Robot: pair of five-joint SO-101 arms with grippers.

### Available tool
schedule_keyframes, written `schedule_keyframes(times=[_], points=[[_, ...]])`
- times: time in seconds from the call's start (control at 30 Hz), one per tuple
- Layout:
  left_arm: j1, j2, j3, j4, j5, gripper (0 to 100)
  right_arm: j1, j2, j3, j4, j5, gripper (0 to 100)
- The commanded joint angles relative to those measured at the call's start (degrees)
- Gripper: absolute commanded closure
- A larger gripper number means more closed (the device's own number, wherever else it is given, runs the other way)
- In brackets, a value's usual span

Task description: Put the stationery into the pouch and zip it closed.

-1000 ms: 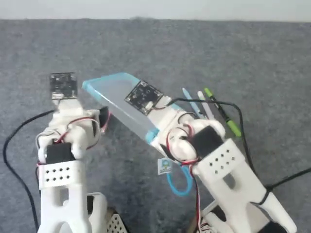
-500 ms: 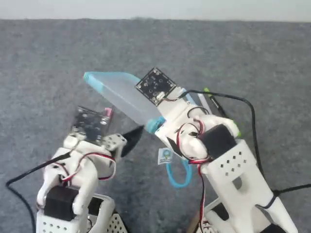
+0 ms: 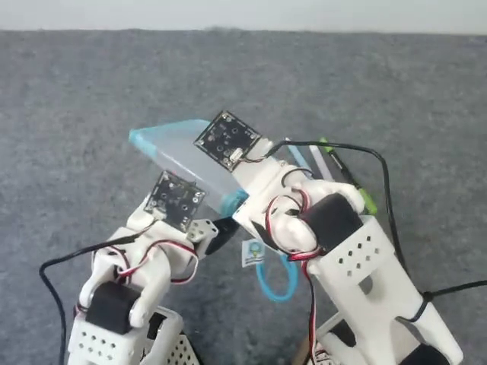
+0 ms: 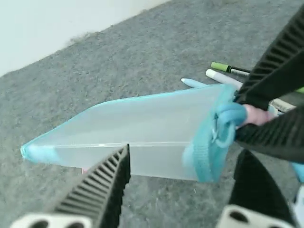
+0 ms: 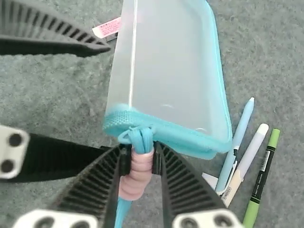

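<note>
Now the right hand [image 5: 141,151] is clamped on the strap end of the translucent blue-trimmed plastic pouch [image 3: 179,152], mid-frame; left hand [image 4: 185,164] gapes beside it. Blue, white, green pens [image 5: 251,153] wait right, unpacked; unzipping looks next.

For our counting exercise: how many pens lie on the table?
3: blue pen, white pen and green pen, side by side beside the pouch; others may be hidden.

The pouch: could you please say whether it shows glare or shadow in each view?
High view: the pouch is evenly lit, without glare. Left wrist view: a pale line along its fold, a faint shadow on the carpet. Right wrist view: one small glint on its face.
</note>
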Motion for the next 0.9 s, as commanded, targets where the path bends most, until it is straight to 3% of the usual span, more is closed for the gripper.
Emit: schedule_keyframes(times=[0.0, 0.17, 0.6, 0.87], points=[[-1.14, -0.62, 0.13, -2.90, -1.67, 67, -0.40, -0.75, -3.52, 0.31, 0.35, 99.2], [-6.07, -0.62, 0.84, -4.13, -1.76, 67, -0.40, -0.75, -3.52, 0.84, 1.58, 99.2], [-6.86, -0.62, 4.79, -6.77, -3.52, 72, -0.31, -0.75, -4.66, 4.44, 3.87, 99.2], [-13.45, -0.62, 5.05, -10.20, -1.76, 72, -0.40, -1.36, -2.81, 6.81, 4.84, 99.2]])
